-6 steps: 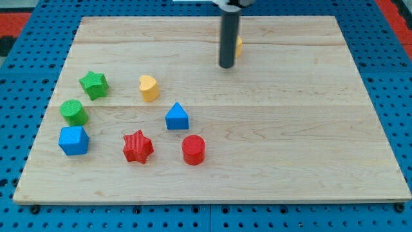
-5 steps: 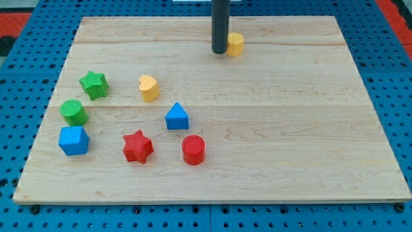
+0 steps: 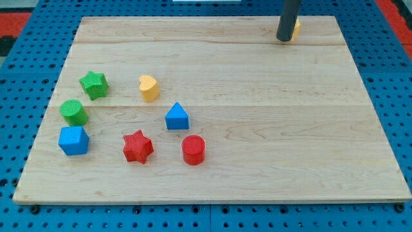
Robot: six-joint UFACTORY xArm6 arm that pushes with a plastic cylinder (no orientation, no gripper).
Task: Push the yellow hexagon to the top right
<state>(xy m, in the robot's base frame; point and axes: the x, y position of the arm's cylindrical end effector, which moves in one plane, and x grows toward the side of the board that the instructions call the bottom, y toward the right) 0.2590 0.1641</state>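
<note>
Blue pegboard frames the wooden board (image 3: pixel 257 129). With no claw to open or close, my tip (image 3: pixel 283 39) presses the yellow hexagon's (image 3: pixel 295 28) left side, mostly hiding it near the top right corner (presumably for shoving rightward). No containers show; the yellow heart (image 3: pixel 149 87) sits well apart.

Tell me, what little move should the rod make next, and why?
Probably one more short push toward the view's right. My tip sits against the left side of the yellow hexagon, which is near the board's top edge but short of its right corner.
</note>
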